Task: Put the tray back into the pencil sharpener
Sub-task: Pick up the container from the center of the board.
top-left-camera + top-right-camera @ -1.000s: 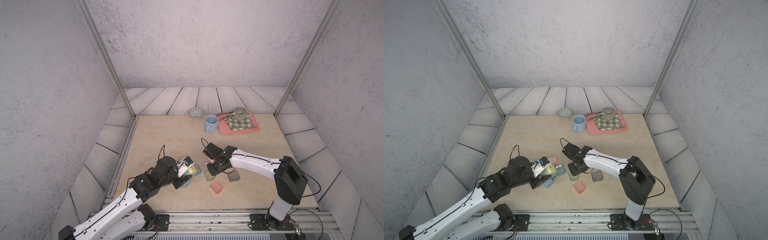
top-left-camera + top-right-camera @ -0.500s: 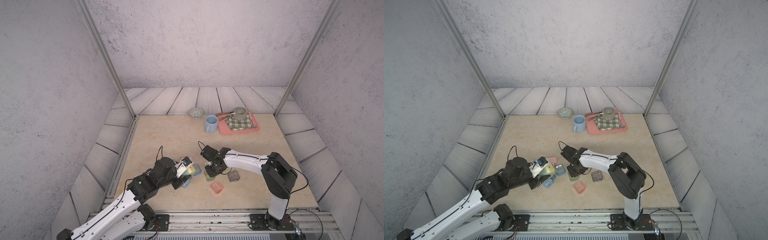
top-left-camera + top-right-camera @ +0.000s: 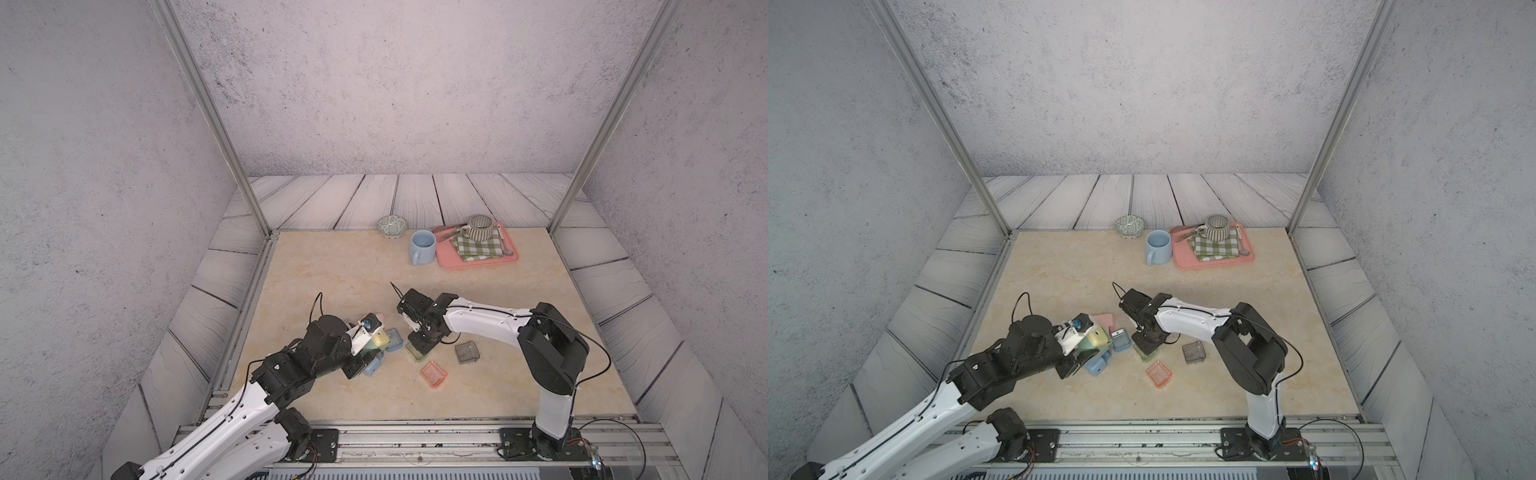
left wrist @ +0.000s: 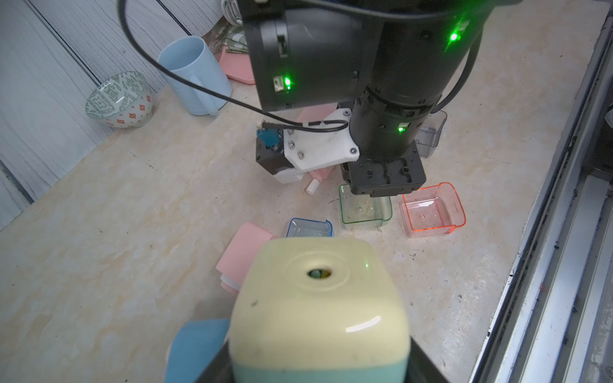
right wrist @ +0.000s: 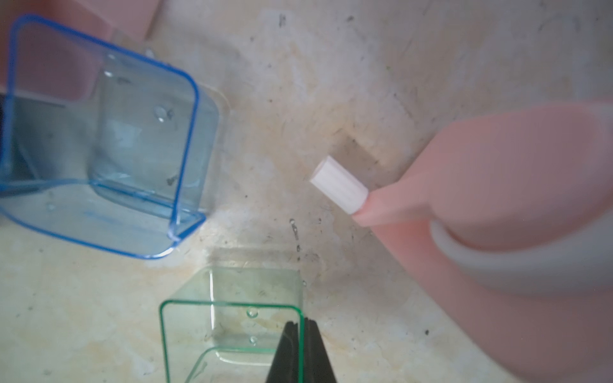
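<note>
Right gripper (image 5: 300,328): jaws pinched tight on one wall of the green tray (image 5: 229,303).
Green tray: on the table (image 3: 332,270), between the blue tray (image 4: 308,227) and the orange tray (image 4: 431,209).
Left gripper (image 3: 365,355): clamps the sharpener (image 4: 318,298), just beside the blue tray.

Clear glossy plastic green tray (image 5: 232,328), glossy cream plastic sharpener (image 4: 318,298), matt marbled tabletop (image 3: 332,270)
</note>
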Robot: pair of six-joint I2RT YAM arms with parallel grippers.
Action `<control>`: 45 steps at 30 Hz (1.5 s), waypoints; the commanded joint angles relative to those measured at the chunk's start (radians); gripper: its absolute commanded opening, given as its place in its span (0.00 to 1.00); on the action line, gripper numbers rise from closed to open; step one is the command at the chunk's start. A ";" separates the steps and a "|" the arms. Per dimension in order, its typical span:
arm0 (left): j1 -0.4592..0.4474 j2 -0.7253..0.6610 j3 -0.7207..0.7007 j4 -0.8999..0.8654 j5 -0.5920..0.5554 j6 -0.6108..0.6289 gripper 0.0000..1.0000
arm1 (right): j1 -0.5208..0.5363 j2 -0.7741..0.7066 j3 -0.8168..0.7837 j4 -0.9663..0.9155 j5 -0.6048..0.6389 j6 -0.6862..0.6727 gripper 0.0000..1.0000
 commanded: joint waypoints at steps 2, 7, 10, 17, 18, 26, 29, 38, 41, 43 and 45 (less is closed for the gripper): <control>0.009 -0.023 -0.016 0.011 -0.009 0.000 0.22 | -0.010 0.027 0.051 -0.067 0.014 -0.212 0.04; 0.009 -0.026 -0.017 0.005 0.003 0.007 0.22 | -0.040 0.064 0.102 -0.111 -0.014 -0.349 0.03; 0.008 -0.027 -0.014 -0.008 0.012 0.016 0.22 | -0.061 0.073 0.103 -0.106 -0.032 -0.372 0.06; 0.009 -0.023 -0.021 -0.029 0.032 0.045 0.22 | -0.061 0.108 0.121 -0.080 -0.004 -0.405 0.12; 0.008 -0.021 -0.020 -0.032 0.034 0.054 0.22 | -0.061 0.110 0.127 -0.083 -0.002 -0.409 0.15; 0.009 -0.009 -0.010 -0.026 0.042 0.076 0.22 | -0.061 -0.053 0.156 -0.107 0.048 -0.252 0.36; 0.010 -0.004 -0.017 -0.008 0.044 0.077 0.22 | -0.061 -0.143 0.131 -0.126 0.051 -0.018 0.36; 0.010 0.021 -0.049 0.066 0.050 0.069 0.22 | -0.057 -0.281 -0.078 -0.162 0.029 0.891 0.35; 0.009 0.025 -0.062 0.083 0.043 0.081 0.22 | -0.057 -0.256 -0.062 -0.203 0.042 0.992 0.36; 0.010 0.031 -0.063 0.081 0.047 0.091 0.22 | -0.058 -0.258 -0.084 -0.152 0.027 1.026 0.37; 0.010 0.029 -0.061 0.077 0.052 0.095 0.22 | -0.058 -0.252 -0.109 -0.112 0.022 1.076 0.38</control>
